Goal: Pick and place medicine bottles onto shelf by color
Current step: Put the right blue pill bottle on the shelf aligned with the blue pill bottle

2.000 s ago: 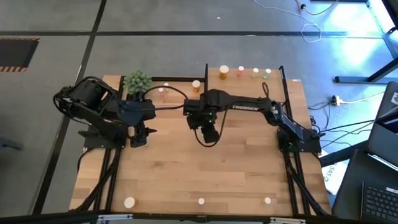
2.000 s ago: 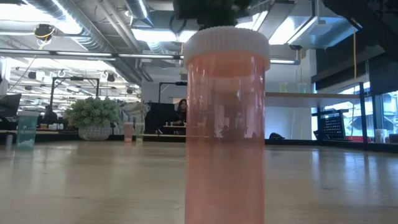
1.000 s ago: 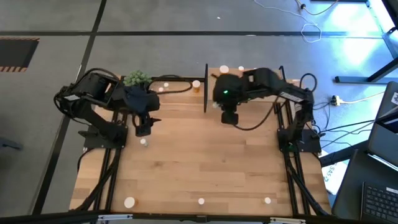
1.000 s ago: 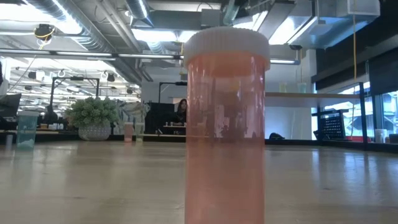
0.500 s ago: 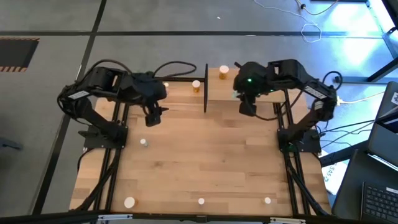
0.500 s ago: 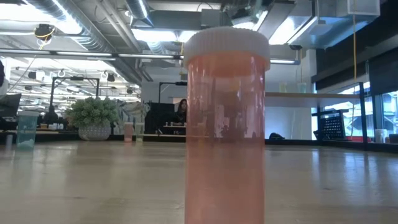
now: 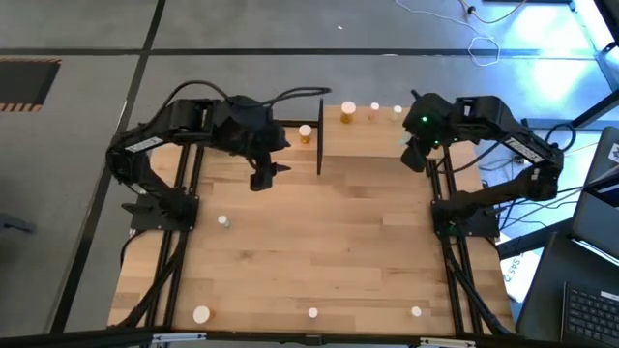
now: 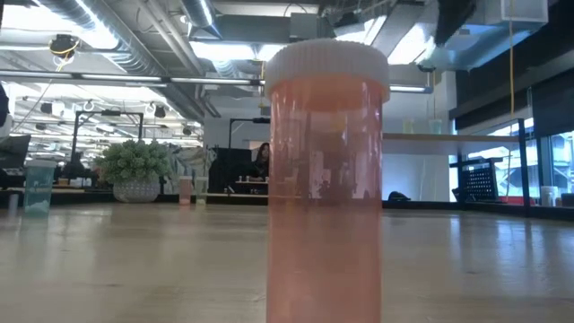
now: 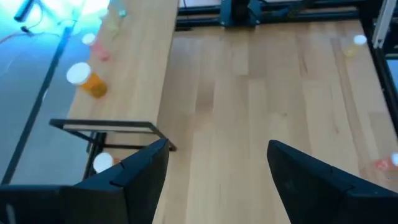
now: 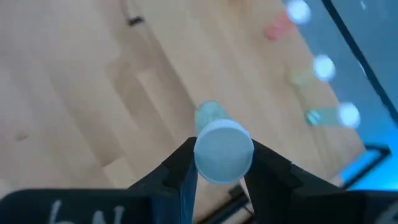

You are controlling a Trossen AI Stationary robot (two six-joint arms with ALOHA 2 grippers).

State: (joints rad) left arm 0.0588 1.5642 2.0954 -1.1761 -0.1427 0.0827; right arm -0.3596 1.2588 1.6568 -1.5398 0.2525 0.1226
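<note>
The right claw (image 10: 219, 163) is clamped on a small green bottle (image 10: 222, 151), its pale cap facing the wrist camera and its body pointing away from the wrist, so the bottle's long axis runs along the claw's line of approach, roughly upright over the shelf (image 10: 93, 93). Seen from above, this claw (image 7: 414, 155) hangs over the right end of the shelf (image 7: 387, 135), at the far side of the surface (image 7: 319, 251). The relation the placement appears to turn on: the shelf board lies directly beneath the held bottle, and the bottles already standing there, a pink-red one (image 10: 278, 27), a yellowish one (image 10: 311, 70) and a green one (image 10: 333, 116), sit beyond it in a row toward the shelf's far edge. The green neighbour is the nearest match by colour, so the descent would likely aim beside it. The left claw (image 7: 262, 177) is spread wide and empty, hovering left of the shelf's black post (image 7: 319, 135), well apart from the green row; the right arm is clearly the nearer.
</note>
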